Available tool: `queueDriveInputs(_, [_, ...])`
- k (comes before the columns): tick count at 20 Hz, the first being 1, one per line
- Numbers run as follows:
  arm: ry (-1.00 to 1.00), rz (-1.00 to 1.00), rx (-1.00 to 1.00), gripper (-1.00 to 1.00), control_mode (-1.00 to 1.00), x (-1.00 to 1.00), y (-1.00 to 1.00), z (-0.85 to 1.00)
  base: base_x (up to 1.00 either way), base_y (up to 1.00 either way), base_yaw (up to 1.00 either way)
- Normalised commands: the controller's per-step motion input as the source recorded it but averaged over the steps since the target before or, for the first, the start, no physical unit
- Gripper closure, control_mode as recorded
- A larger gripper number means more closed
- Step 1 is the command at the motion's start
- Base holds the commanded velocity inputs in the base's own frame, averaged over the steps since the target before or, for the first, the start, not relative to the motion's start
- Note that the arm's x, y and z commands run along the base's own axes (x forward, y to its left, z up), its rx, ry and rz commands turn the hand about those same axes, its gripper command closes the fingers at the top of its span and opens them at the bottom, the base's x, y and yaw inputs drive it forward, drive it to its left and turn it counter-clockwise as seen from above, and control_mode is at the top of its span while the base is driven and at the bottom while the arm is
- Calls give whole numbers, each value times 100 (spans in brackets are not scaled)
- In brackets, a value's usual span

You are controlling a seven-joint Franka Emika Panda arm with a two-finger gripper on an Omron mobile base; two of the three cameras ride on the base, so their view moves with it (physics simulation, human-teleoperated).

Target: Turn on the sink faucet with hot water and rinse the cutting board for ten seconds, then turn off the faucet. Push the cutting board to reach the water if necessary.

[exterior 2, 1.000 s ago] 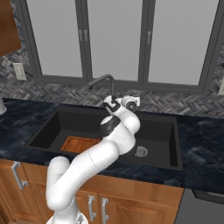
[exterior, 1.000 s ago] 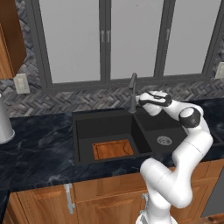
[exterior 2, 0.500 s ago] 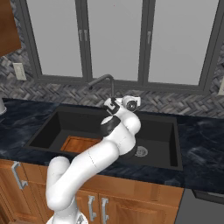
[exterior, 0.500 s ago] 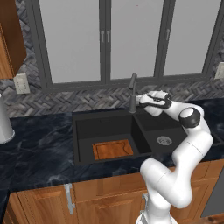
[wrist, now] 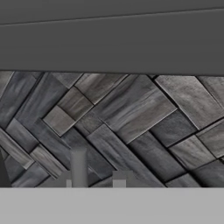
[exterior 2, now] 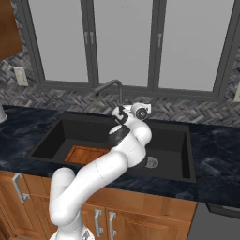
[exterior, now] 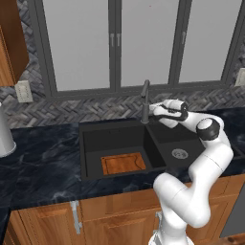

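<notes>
The dark grey sink faucet [exterior: 145, 98] [exterior 2: 114, 86] rises behind the divider of the black double sink [exterior: 91, 129] [exterior 2: 185, 140], its spout angled over the large basin. No water runs from the spout. The orange-brown cutting board [exterior: 123, 163] [exterior 2: 84, 153] lies flat on the large basin's floor, partly behind my arm in the right base view. My gripper [exterior: 156, 113] [exterior 2: 121, 114] [wrist: 94, 180] sits at the faucet's base on its right side. In the hand view its tips stand a little apart, open, with a thin grey post [wrist: 78, 164] just by the left tip.
The herringbone tile backsplash [wrist: 131, 113] and grey window sill [wrist: 109, 39] lie close ahead of the hand. The smaller basin holds a round silver drain [exterior: 179, 153] [exterior 2: 150, 162]. A pale cylinder [exterior: 5, 136] stands on the dark marble counter at the far left.
The hand has stayed by the faucet's base with hardly any shift. The board has not moved.
</notes>
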Motion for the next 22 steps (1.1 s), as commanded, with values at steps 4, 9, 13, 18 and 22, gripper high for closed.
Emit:
queueDriveInputs(4, [0,0,0,100,-100,0,-43,0,0,0,0])
queueDriveInputs(9, [0,0,0,100,-100,0,-48,0,0,0,0])
queueDriveInputs(13, [0,0,0,100,-100,0,-51,0,0,0,0])
queueDriveInputs(18, [0,0,0,100,-100,0,-51,0,0,0,0])
queueDriveInputs(22, [0,0,0,100,-100,0,-50,0,0,0,0])
